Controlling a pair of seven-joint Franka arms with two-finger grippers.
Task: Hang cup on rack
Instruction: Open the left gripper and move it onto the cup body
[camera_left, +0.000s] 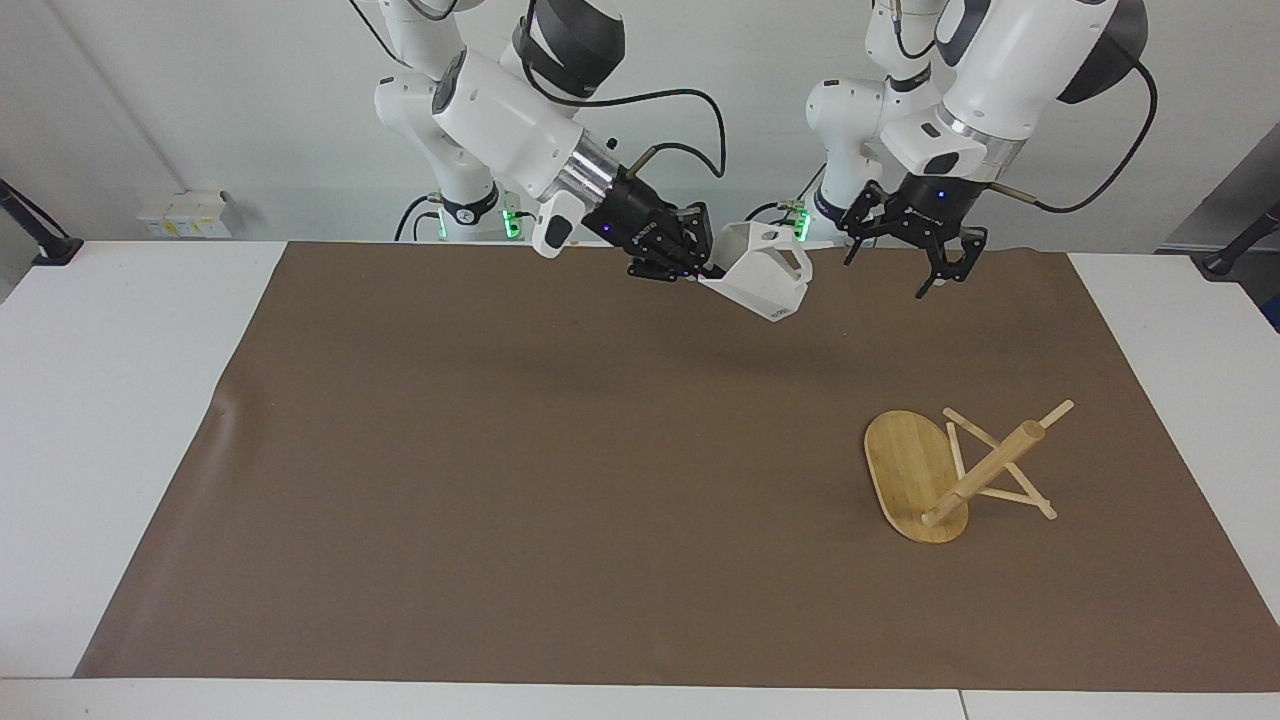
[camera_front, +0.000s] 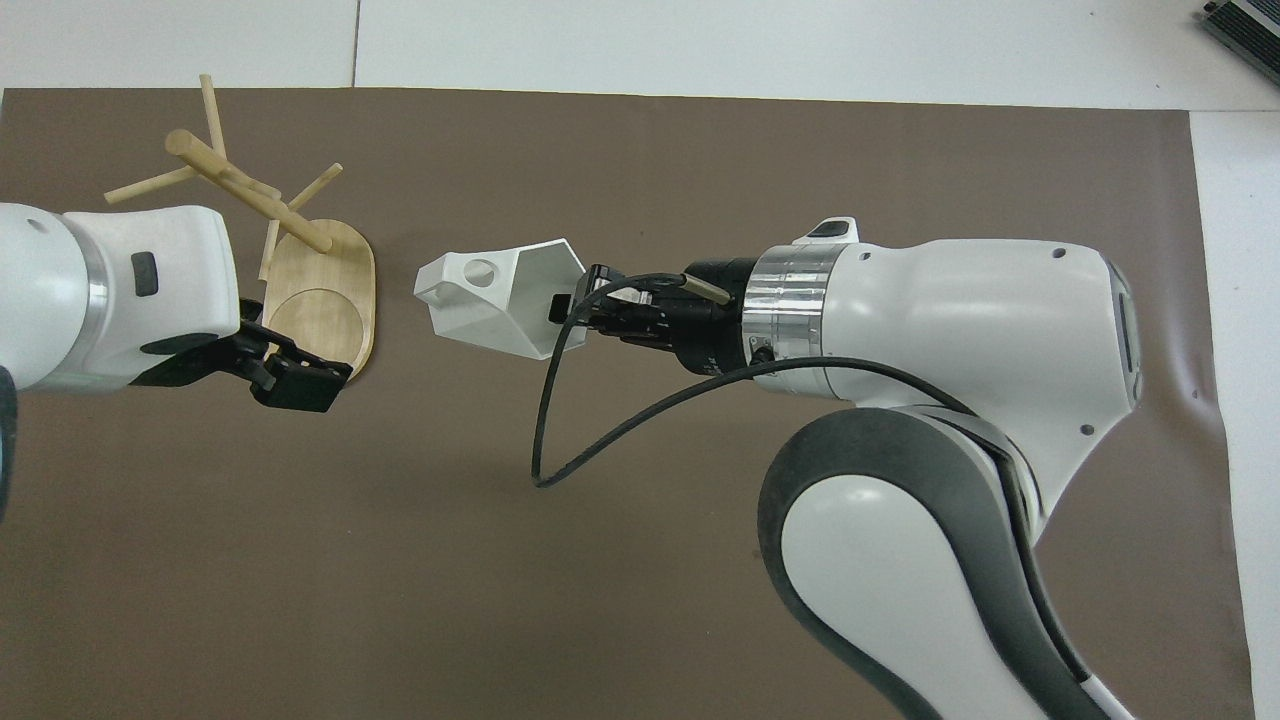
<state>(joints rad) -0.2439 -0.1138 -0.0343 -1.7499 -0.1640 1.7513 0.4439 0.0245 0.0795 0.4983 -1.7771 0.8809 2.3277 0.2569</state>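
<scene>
Cup carried toward the rack

The right pincer (camera_left: 700, 272) gripped the cup (camera_left: 764, 272) by its rim, aloft over the desk; the left pincer (camera_left: 912, 262) hung wide open, empty. Best to line the handle hole up with a rack (camera_left: 950, 472) peg.

right claw's (camera_front: 575, 305) grip point perhaps hidden inside cup (camera_front: 490, 298)

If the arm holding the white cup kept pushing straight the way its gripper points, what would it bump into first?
Probably the left gripper, which hangs open just ahead of the cup in the right gripper; depth is uncertain, so it might pass alongside.
</scene>
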